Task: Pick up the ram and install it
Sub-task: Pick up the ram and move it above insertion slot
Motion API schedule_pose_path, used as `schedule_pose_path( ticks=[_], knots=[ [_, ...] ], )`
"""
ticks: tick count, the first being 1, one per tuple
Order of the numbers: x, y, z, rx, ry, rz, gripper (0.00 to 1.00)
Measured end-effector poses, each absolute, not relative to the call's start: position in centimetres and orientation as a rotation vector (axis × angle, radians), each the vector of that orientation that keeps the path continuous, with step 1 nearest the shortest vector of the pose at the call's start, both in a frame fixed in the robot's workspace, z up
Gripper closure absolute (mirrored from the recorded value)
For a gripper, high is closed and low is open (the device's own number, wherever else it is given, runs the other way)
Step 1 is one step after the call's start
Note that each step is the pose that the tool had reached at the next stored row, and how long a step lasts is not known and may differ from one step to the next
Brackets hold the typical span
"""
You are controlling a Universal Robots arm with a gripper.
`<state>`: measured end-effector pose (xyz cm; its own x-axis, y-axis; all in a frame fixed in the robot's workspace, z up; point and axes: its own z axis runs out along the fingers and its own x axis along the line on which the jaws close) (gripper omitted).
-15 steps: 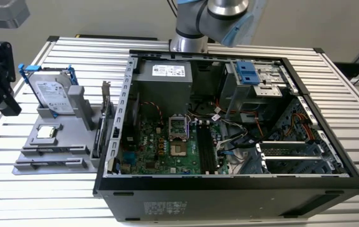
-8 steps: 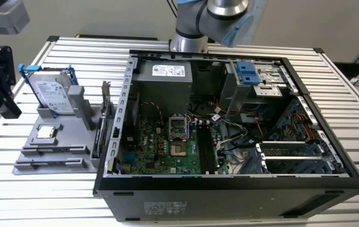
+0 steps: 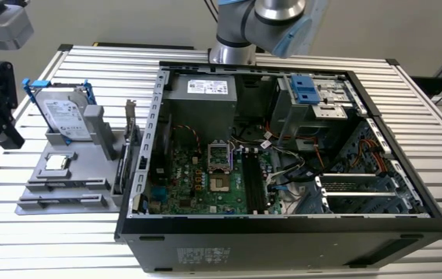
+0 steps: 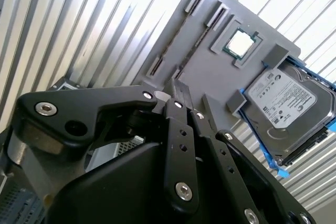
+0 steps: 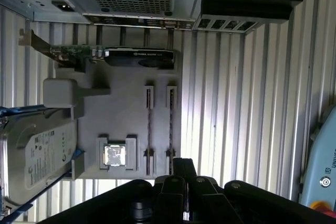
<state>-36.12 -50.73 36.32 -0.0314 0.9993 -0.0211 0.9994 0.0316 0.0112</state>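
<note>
Ram (image 5: pixel 170 124) stands on edge in slotted brackets on gray fixture (image 5: pixel 126 119) outside the open case (image 3: pixel 283 224), beside processor (image 5: pixel 115 156), likely so its top edge is free to pinch. Hand (image 5: pixel 184 165) hovers above ram's end, pointing down, apart from it; clenched shut.

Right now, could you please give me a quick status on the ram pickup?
Claw poised by grey holder, nearest the ram. Ram seated in its slot, not gripped. Nothing between them.

Slatted alu table (image 3: pixel 50 244) w/ bright glare, plain grey backdrop (image 3: pixel 128 23) behind.
</note>
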Motion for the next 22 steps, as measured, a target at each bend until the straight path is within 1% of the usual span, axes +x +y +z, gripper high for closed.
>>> schedule_pose_path(
  ticks=[22],
  knots=[
    [-36.69, -50.73, 35.29, 2.168, 2.236, -0.004, 1.00]
  ],
)
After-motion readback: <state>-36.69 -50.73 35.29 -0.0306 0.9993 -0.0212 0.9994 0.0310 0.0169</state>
